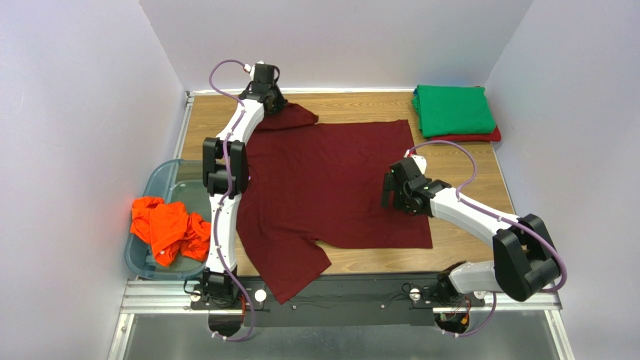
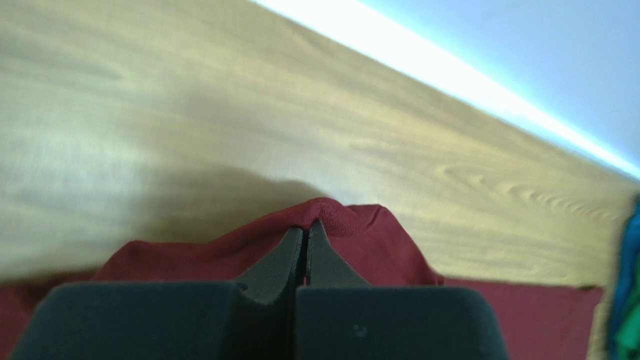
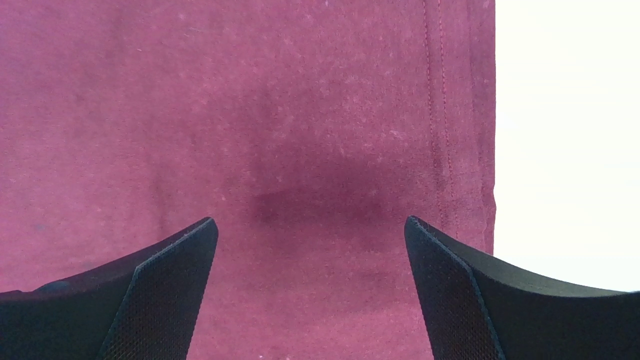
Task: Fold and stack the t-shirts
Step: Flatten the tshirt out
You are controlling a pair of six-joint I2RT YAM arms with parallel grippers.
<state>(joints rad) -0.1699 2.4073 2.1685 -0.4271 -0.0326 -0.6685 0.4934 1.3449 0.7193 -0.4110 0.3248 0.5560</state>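
At the far-left sleeve of the dark maroon cloth t-shirt (image 1: 338, 180), the left gripper (image 2: 306, 227) clamps cloth for folding; the right gripper (image 3: 312, 223) hovers with jaws apart.

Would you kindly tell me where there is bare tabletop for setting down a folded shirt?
Bare wood shows along the far edge between the maroon t-shirt and the green folded shirt, right of the maroon hem beneath the right arm, and narrowly along the near rail. The t-shirt covers the centre; the bin, orange shirt and left arm crowd the left.
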